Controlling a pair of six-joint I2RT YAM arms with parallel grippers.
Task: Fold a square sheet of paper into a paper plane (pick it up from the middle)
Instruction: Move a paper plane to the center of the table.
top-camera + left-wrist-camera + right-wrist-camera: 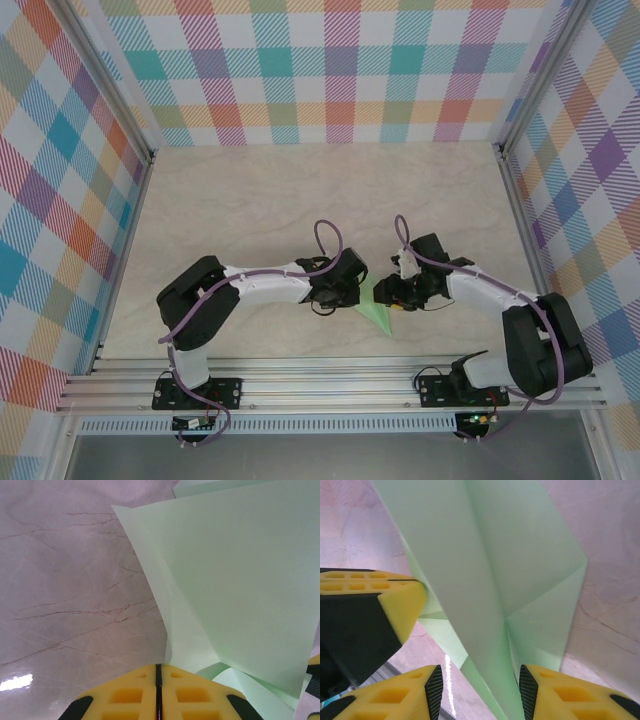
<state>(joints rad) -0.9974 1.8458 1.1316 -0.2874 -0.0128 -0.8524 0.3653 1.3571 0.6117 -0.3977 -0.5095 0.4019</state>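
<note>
The marble table [300, 200] lies open and bare across its far half, closed in by plaid walls [340, 70] at the back and both sides and by a metal rail [330, 385] at the near edge. The left arm [260, 285] and right arm [500, 295] reach inward and meet near the front middle, well away from the walls. Between them is the paper [380, 312], partly folded, with a sharp ridge and slanting creases, one point aimed toward the rail. The left gripper [157, 667] is clamped tight on the paper's lower edge, and the sheet rises from its fingertips. The right gripper [480, 675] has its fingers [395, 695] spread, the paper's ridge passing between them untouched.
</note>
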